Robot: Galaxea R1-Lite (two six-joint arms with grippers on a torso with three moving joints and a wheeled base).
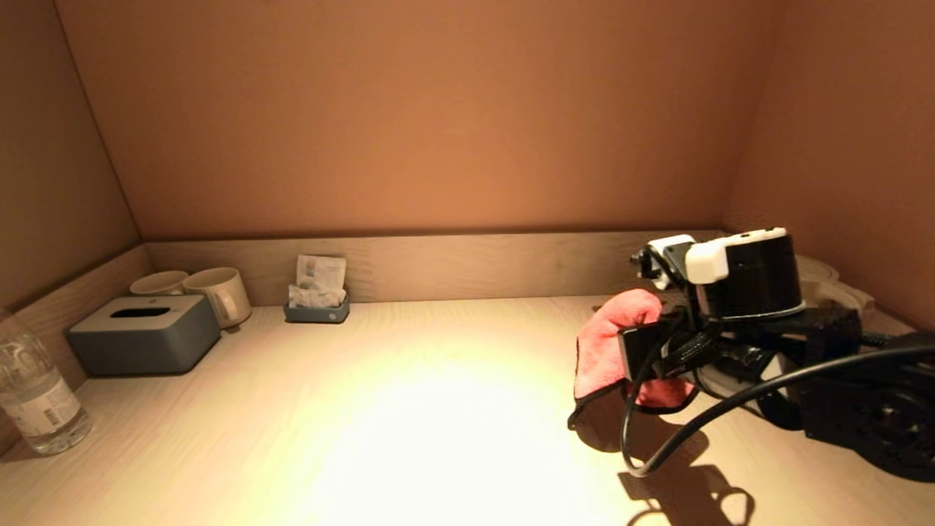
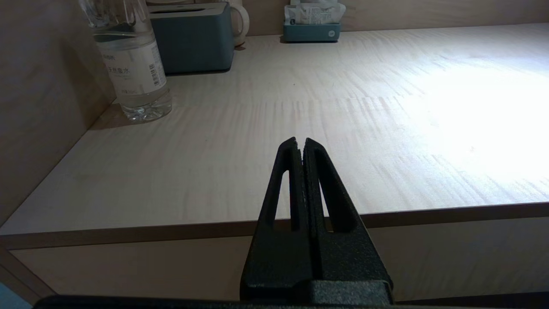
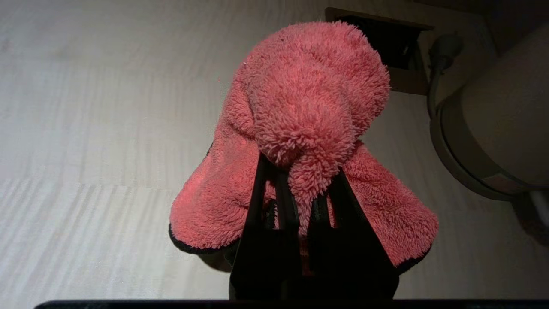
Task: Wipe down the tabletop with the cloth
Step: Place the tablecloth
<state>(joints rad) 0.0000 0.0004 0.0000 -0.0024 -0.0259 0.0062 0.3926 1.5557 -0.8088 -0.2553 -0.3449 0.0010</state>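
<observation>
A fluffy pink cloth [image 1: 606, 343] with a dark hem hangs from my right gripper [image 1: 634, 352] at the right side of the pale wooden tabletop [image 1: 409, 409]. In the right wrist view the right gripper [image 3: 302, 165] is shut on a bunched fold of the cloth [image 3: 309, 98], which drapes to both sides of the fingers; its lower edge hangs close to the tabletop. My left gripper [image 2: 300, 143] is shut and empty, parked by the table's front left edge, out of the head view.
A water bottle [image 1: 33, 387] stands at the front left. A grey tissue box [image 1: 142, 332], two mugs [image 1: 219, 292] and a sachet holder [image 1: 318, 296] sit along the back left. A white kettle [image 3: 497, 124] and a tabletop socket [image 3: 381, 43] are near the right wall.
</observation>
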